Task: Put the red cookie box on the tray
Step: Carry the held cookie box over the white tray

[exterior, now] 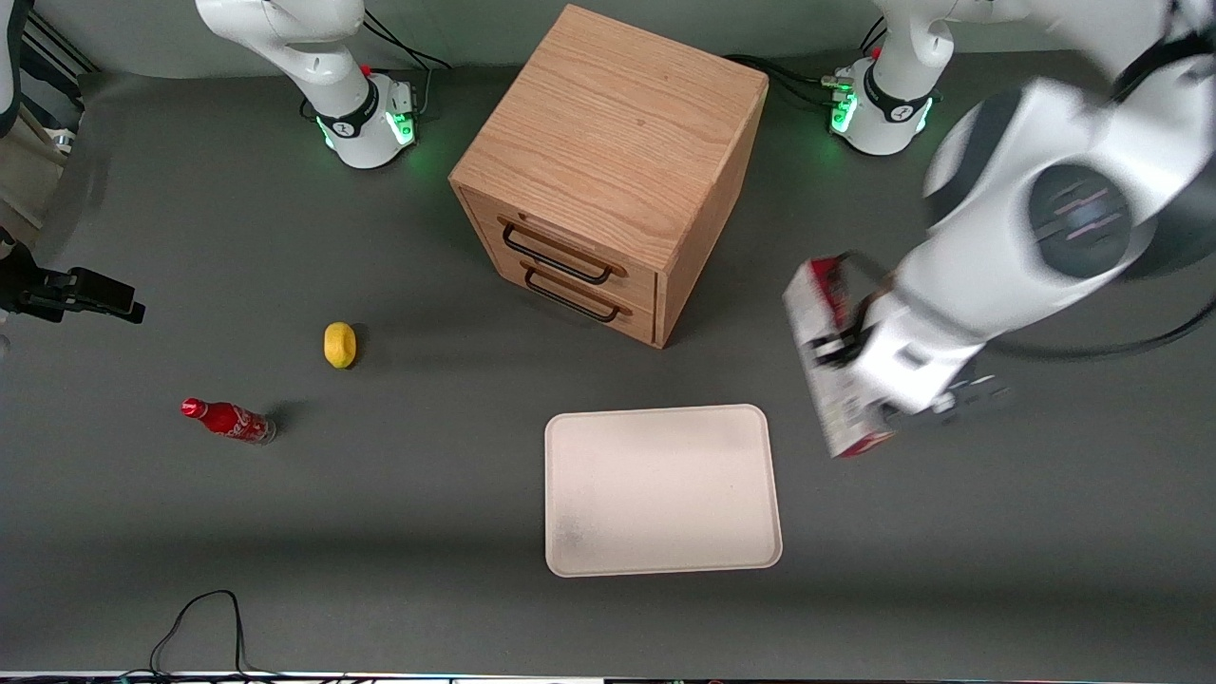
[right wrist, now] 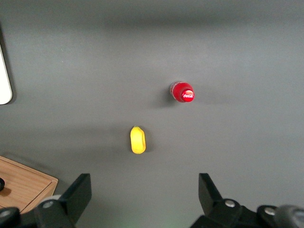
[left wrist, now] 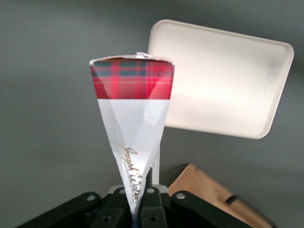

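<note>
From the front, the left arm's gripper [exterior: 860,366] is up above the dark grey table [exterior: 380,532], clamped across the middle of the long, thin red-and-white cardboard cookie box [exterior: 825,366]. The carton hangs in the air, clear of the table, just beside the flat cream-white tray with rounded corners and a low rim [exterior: 662,490], toward the working arm's end. So this looks like the carry stage: box lifted, not yet over the tray. The next move calls for a sideways sweep until the carton sits above the bare tray, then a lowering and a release. Farther from the camera stands the square oak-grain drawer cabinet with two black wire handles [exterior: 608,171]. Toward the parked arm's end lie a small yellow lemon [exterior: 339,344] and a glossy red soda bottle [exterior: 228,420].

Over to the left wrist camera: the box points away from the lens, its tartan-printed end and smooth white panel with gold script in plain sight, pinched between the black fingers [left wrist: 151,183]. The tray's matte, faintly scuffed surface lies ahead, with a corner of the cabinet showing.

The right wrist camera shows only the lemon, the bottle's cap, a corner of the cabinet and a sliver of tray rim.
</note>
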Controlling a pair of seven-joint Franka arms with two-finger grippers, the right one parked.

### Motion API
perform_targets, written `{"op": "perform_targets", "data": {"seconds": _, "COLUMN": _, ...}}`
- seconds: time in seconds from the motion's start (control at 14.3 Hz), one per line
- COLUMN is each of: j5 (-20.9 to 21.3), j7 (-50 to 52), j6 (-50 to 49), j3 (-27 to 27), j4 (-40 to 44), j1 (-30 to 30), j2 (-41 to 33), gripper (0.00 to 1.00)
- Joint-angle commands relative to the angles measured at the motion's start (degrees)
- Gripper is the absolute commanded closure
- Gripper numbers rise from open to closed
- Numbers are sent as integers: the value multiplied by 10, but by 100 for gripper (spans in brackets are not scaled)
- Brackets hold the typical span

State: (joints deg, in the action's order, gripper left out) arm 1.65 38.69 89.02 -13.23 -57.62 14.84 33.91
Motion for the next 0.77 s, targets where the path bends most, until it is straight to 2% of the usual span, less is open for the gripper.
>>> {"op": "perform_targets", "data": {"seconds": 0.0, "j5": 27, "j7": 19, "j6": 27, "j3": 8, "j4": 109, "j1": 20, "j2": 105, "gripper": 100}}
{"op": "perform_targets", "data": {"seconds": 0.42, "j5": 49, "j7": 15, "j6": 129, "j3": 7, "j4": 98, "j1": 23, "j2": 207, "gripper": 100}}
{"op": "perform_targets", "data": {"seconds": 0.7, "j5": 57, "j7": 0, "j6": 166, "j3": 7, "j4": 88, "j1": 22, "j2": 245, "gripper": 100}}
